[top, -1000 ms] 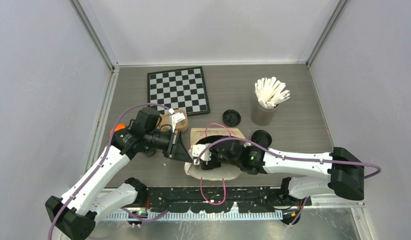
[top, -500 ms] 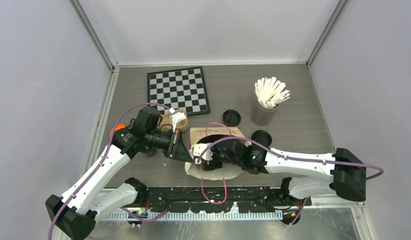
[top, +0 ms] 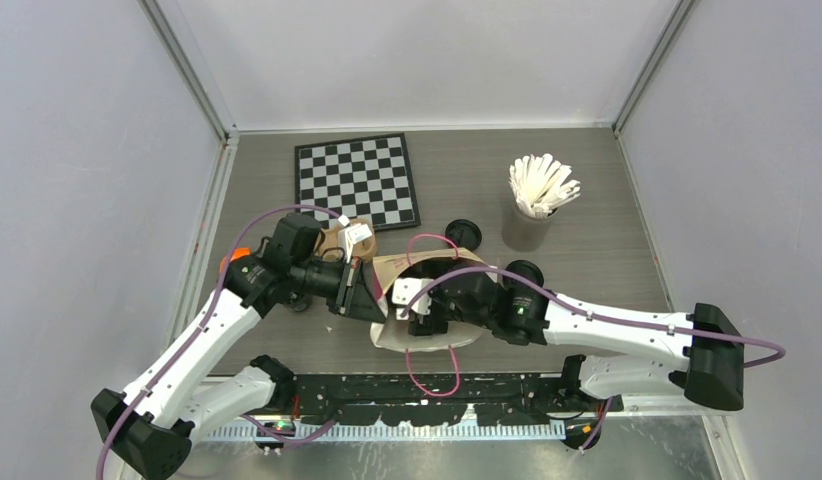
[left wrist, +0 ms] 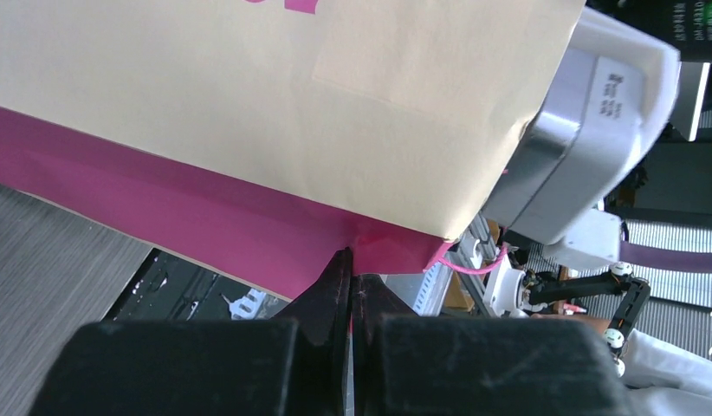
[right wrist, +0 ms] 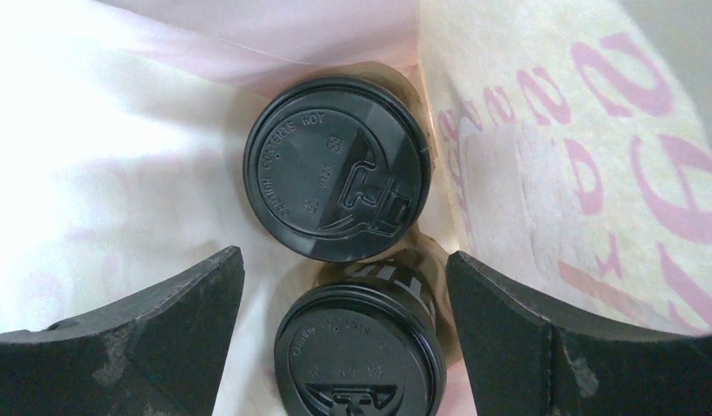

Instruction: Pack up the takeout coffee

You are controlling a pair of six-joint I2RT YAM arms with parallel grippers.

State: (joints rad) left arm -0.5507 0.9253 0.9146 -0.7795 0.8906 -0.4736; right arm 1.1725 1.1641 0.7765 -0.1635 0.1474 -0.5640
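Paper bag (top: 385,268) near desk (top: 607,200) front. Left gripper (left wrist: 352,269) pinched shut on its pink edge, likely holding the mouth steady. Right gripper (right wrist: 344,254) inside, spread, empty, above lidded cup (right wrist: 337,167) and second cup (right wrist: 361,351), side by side on the bag floor. Loose lid (top: 463,234) farther out.

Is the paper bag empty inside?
No, one lidded black round cup and a second lidded cup stand inside the cream paper bag.

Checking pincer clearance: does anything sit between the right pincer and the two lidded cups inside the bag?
Nothing visible does. The right pincer is open over the upper cup and the lower cup, both lidded, with only paper bag walls beside them. The left pincer grips the bag's edge.
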